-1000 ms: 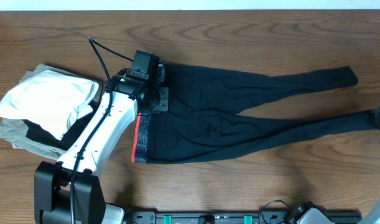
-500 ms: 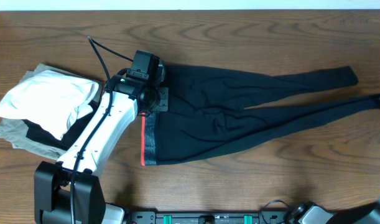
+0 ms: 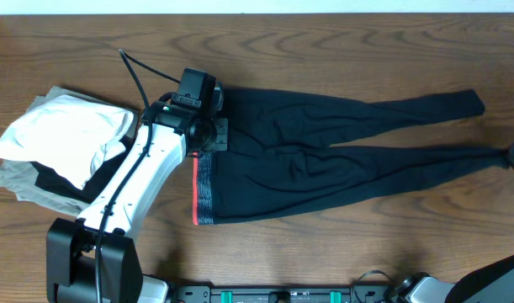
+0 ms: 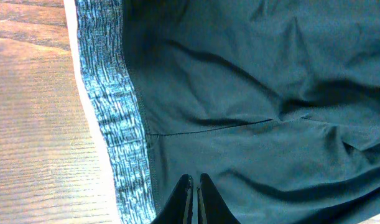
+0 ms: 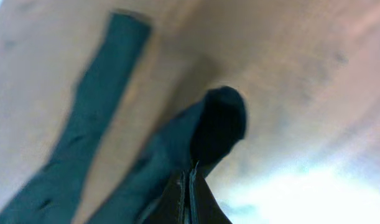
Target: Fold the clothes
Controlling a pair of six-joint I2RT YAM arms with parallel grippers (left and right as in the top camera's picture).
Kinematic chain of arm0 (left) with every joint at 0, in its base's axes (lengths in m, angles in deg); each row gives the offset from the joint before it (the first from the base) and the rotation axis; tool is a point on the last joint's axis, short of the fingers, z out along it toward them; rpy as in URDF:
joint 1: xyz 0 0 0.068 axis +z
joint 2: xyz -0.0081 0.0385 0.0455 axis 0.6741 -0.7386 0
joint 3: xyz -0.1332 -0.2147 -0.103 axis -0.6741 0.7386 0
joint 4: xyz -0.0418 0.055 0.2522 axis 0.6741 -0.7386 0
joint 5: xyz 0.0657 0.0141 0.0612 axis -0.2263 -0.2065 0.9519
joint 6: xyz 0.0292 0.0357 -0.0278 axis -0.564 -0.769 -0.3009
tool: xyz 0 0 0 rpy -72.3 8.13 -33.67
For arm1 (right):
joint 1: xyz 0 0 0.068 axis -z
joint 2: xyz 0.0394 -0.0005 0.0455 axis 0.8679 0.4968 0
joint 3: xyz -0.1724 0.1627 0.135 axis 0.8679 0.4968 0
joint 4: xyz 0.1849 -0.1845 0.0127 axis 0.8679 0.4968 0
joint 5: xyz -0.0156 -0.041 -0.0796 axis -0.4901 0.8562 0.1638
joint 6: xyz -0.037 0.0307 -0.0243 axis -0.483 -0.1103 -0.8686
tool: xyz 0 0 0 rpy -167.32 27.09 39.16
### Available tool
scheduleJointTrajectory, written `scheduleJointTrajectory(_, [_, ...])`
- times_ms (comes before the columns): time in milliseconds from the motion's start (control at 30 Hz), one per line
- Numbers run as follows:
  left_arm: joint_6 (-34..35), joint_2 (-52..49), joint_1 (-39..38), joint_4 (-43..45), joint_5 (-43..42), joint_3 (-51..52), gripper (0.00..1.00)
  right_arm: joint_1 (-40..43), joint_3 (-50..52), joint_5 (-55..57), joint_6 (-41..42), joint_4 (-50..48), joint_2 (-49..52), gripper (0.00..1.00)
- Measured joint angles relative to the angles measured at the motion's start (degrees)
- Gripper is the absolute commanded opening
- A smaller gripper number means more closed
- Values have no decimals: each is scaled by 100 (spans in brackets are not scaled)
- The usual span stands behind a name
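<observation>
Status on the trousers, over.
Left gripper shut at waist of black soft long-legged trousers; right gripper shut on one cuff. Legs spread, unfolded. White shirt pile apart.

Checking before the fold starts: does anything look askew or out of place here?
Only the trousers: they lie splayed, one cuff pinched and bunched in the shut right gripper. Nothing looks torn.

bench: brown wood grain, spans the whole overhead view | centre: black trousers lying flat, red-edged grey waistband at the left, both legs stretched rightward and parting toward the cuffs | left end: grey garment on the wood, white shirt bunched on top
</observation>
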Motion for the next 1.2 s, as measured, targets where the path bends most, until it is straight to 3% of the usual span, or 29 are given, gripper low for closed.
scheduleJointTrajectory(300, [-2, 0, 0, -2, 0, 0, 6, 66, 2, 1327, 264, 752, 0, 2])
scheduleJointTrajectory(500, [-7, 0, -2, -2, 0, 0, 6, 361, 2, 2074, 684, 901, 0, 23])
scheduleJointTrajectory(567, [-20, 0, -2, 0, 0, 0, 6, 459, 2, 2179, 743, 901, 0, 26])
scheduleJointTrajectory(733, [-59, 0, -2, -136, 2, 0, 6, 564, 2, 2236, 798, 881, 0, 21])
scheduleJointTrajectory(900, [-136, 0, -2, -393, -57, 4, 6, 560, 2, 1532, 645, 636, 0, 1])
scheduleJointTrajectory(1200, [-149, 0, -514, -151, -402, 328, 6, 39, 229, 577, 120, 494, 0, 1])
